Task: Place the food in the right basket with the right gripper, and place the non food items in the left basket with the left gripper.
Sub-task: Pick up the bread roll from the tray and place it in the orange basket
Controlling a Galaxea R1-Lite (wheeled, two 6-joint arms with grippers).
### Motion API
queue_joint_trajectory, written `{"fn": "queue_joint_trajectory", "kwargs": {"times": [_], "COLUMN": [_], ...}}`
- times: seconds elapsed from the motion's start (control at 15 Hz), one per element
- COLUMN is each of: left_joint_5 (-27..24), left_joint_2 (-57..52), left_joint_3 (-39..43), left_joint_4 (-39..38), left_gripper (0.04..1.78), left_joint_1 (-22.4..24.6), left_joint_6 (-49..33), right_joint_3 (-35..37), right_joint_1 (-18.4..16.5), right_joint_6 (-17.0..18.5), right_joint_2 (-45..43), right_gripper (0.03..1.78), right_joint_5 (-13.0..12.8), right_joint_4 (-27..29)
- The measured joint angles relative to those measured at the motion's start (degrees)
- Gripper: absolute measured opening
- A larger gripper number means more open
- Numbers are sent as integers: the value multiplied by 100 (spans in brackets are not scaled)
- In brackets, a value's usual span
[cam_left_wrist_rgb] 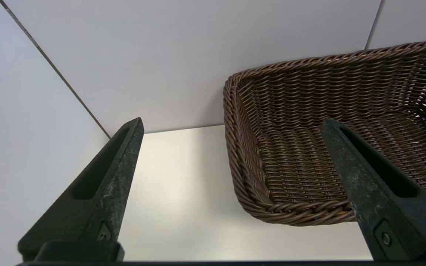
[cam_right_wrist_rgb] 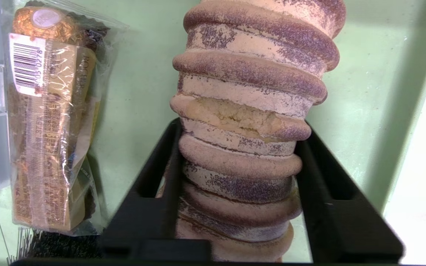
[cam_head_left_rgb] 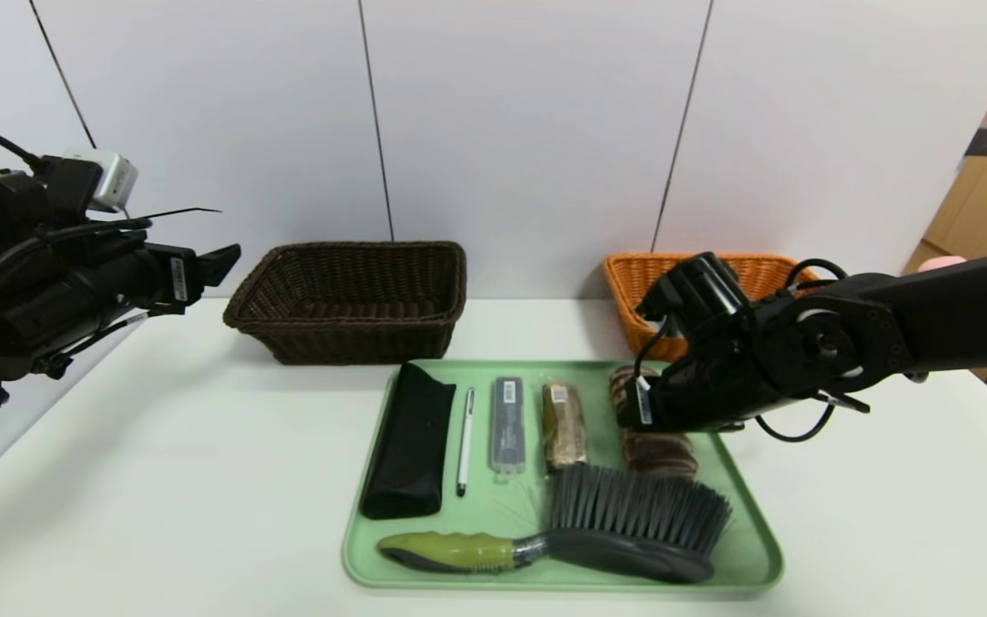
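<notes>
A green tray (cam_head_left_rgb: 750, 531) holds a ridged brown pastry roll (cam_head_left_rgb: 660, 452), a gold-wrapped chocolate packet (cam_head_left_rgb: 564, 424), a grey plastic box (cam_head_left_rgb: 508, 424), a white pen (cam_head_left_rgb: 465, 437), a black case (cam_head_left_rgb: 408, 441) and a dark brush with a green handle (cam_head_left_rgb: 631, 523). My right gripper (cam_head_left_rgb: 631, 403) is low over the tray's far right. In the right wrist view it (cam_right_wrist_rgb: 239, 127) is closing on the pastry roll (cam_right_wrist_rgb: 250, 74), one finger against each side, with the chocolate packet (cam_right_wrist_rgb: 46, 122) beside it. My left gripper (cam_head_left_rgb: 219, 261) hangs open and empty at the far left, level with the brown basket (cam_head_left_rgb: 348, 300).
The orange basket (cam_head_left_rgb: 643, 274) stands behind the tray's right corner, partly hidden by my right arm. In the left wrist view the brown basket (cam_left_wrist_rgb: 309, 147) shows empty beyond the open left gripper (cam_left_wrist_rgb: 232, 123). A white wall rises behind both baskets.
</notes>
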Motion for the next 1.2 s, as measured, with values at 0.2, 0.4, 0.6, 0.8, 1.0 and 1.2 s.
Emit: {"fn": "queue_joint_trajectory", "kwargs": {"times": [0.2,0.4,0.6,0.8,1.0,1.2], "left_joint_5": [0,0,0,6,9,9], "left_joint_2": [2,11,0,-35,-165,-240], "left_joint_3": [0,0,-6,30,179,282], "left_joint_4": [0,0,-2,0,-4,-216], "left_gripper": [169,169,169,169,169,169], "left_joint_1": [9,11,74,129,155,155], "left_joint_6": [-2,1,-10,4,17,-46], "right_joint_3": [-38,-101,-121,-261,-322,-317], "right_joint_1": [108,321,450,166,-603,-1532], "right_joint_6": [-17,-52,-251,-613,-1326,-2007], "right_joint_2": [-138,-538,-1207,-1723,-1875,-1705], "right_gripper": [15,15,15,15,15,15], "right_joint_5": [-7,-5,33,33,12,11], "right_joint_4": [-112,-647,-801,-1231,-2236,-3088]}}
